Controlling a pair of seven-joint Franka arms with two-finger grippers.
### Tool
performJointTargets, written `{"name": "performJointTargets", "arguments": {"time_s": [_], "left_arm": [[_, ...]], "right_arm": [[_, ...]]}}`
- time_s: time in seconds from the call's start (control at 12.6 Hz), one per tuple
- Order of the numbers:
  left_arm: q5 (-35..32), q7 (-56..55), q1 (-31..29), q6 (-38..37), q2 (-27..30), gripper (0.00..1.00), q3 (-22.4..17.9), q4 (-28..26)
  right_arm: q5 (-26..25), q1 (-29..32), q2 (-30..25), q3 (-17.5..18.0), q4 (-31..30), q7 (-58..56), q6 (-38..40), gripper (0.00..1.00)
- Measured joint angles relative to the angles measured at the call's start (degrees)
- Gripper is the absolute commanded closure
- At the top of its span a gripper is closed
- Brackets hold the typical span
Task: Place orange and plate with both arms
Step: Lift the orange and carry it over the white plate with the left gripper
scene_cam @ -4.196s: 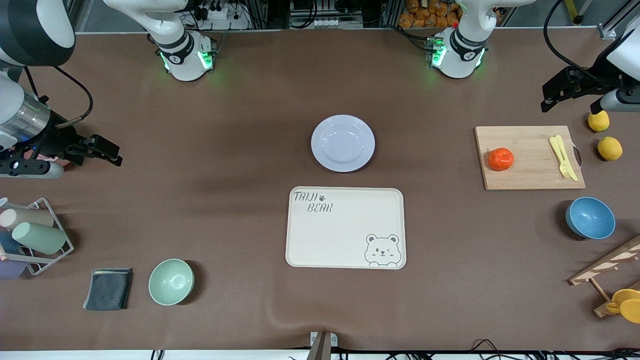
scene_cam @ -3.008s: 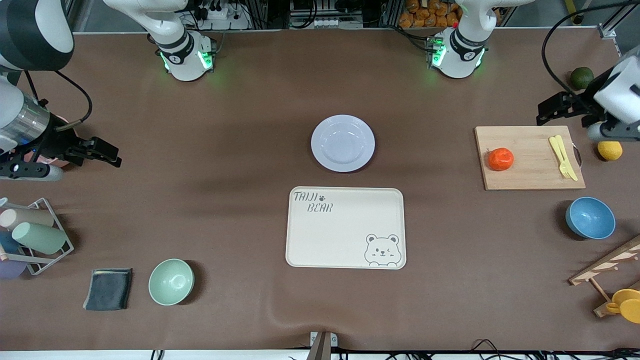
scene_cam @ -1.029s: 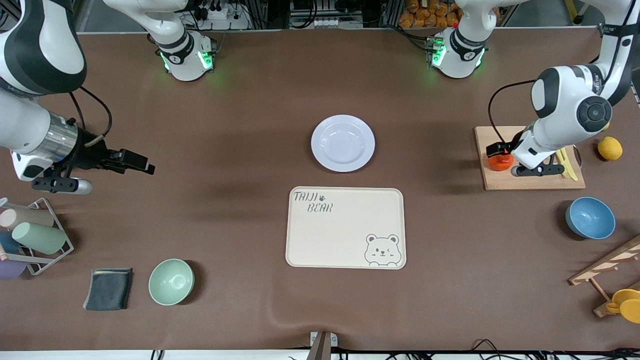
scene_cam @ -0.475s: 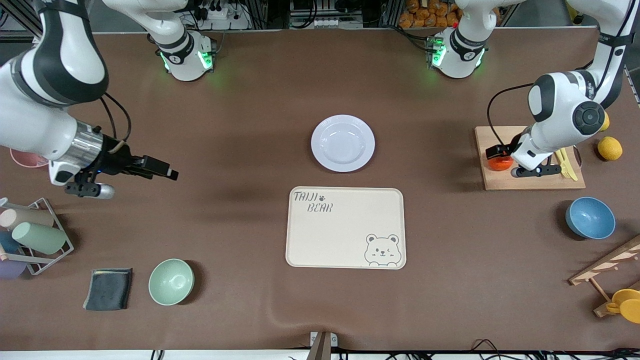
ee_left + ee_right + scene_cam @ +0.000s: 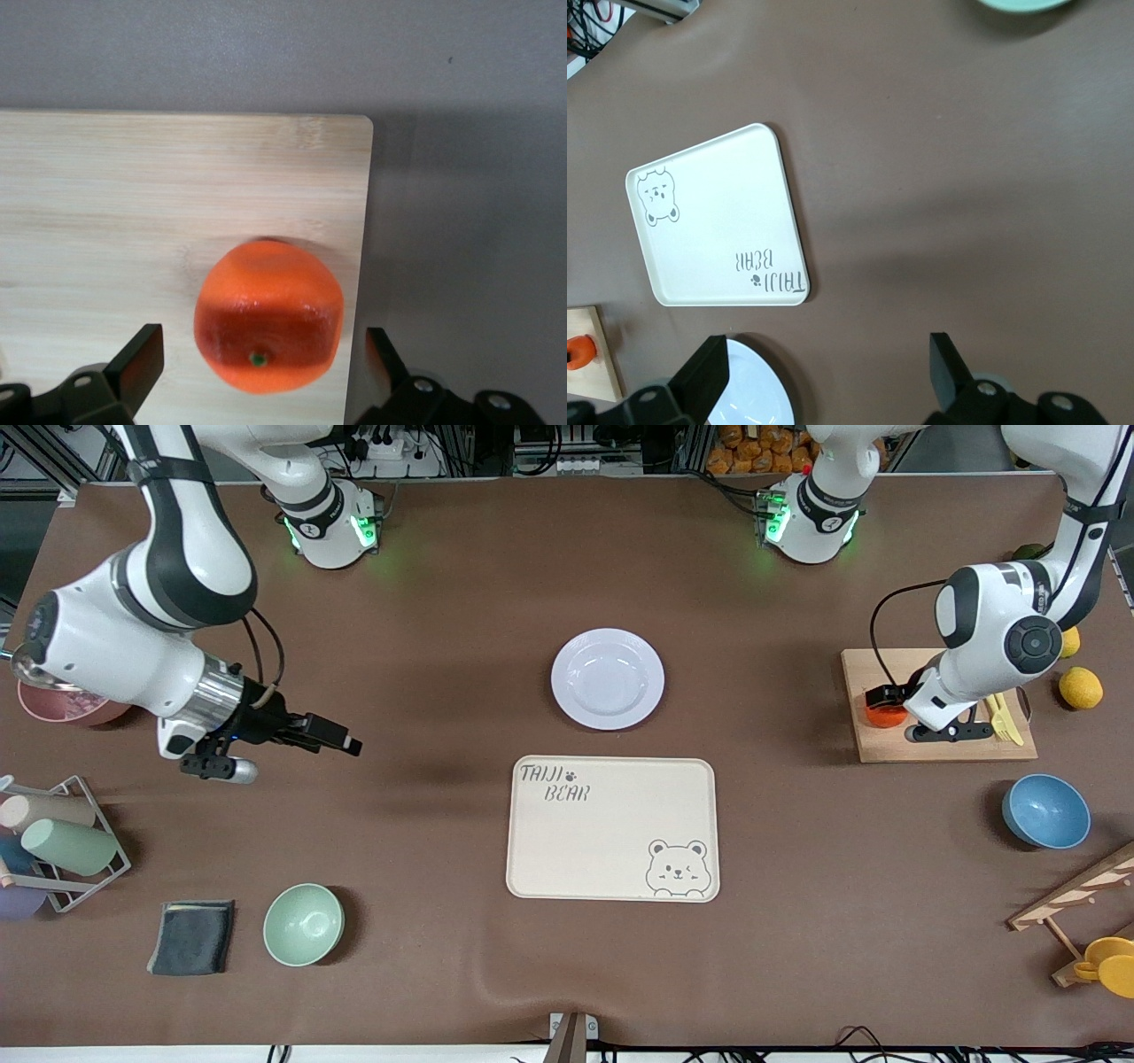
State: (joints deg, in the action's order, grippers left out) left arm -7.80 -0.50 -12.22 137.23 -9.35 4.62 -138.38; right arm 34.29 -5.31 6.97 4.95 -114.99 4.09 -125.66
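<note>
The brown table (image 5: 443,602) carries everything, and nothing of the task looks finished yet. At its middle lies the cream bear tray (image 5: 611,829), bare, nearer the front camera than the plate (image 5: 608,679), which sits flat on the table, untouched. Toward the left arm's end is the wooden cutting board (image 5: 939,748), and on the corner of it nearest the plate rests the orange (image 5: 881,715), just beside the board's edge. The left gripper (image 5: 257,372) is down around the orange with its fingers spread wide on either side, not yet pinching it, so the grasp seems to be the step in hand. The right gripper (image 5: 341,740) hangs over bare table toward the right arm's end, well apart from the plate, fingers spread and empty. Both pickups and both placements remain to be done.
</note>
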Motion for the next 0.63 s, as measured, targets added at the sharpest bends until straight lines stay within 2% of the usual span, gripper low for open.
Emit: {"name": "performJointTargets", "arguments": {"time_s": [0.24, 0.32, 0.4, 0.47, 0.63], "left_arm": [[0.0, 0.0, 0.0, 1.5, -2.1, 0.0, 0.1, 0.0], [0.0, 0.0, 0.0, 1.8, -2.6, 0.04, 0.1, 0.0], [0.0, 0.0, 0.0, 2.0, -3.1, 0.53, 0.1, 0.0], [0.0, 0.0, 0.0, 2.1, -3.5, 0.7, 0.1, 0.0], [-0.1, 0.0, 0.0, 2.2, -3.8, 0.77, 0.1, 0.0]], "right_arm": [[8.9, -0.2, 0.9, -0.2, -2.6, -6.6, -0.5, 0.0], [12.5, -0.1, 1.0, -0.4, -3.9, -9.4, -0.7, 0.0], [15.0, 0.0, 1.0, -0.5, -5.0, -11.4, -1.1, 0.0], [16.7, 0.1, 1.0, -0.5, -5.7, -12.5, -1.7, 0.0], [19.8, 0.1, 1.1, -0.5, -6.6, -13.0, -2.2, 0.0]]}}
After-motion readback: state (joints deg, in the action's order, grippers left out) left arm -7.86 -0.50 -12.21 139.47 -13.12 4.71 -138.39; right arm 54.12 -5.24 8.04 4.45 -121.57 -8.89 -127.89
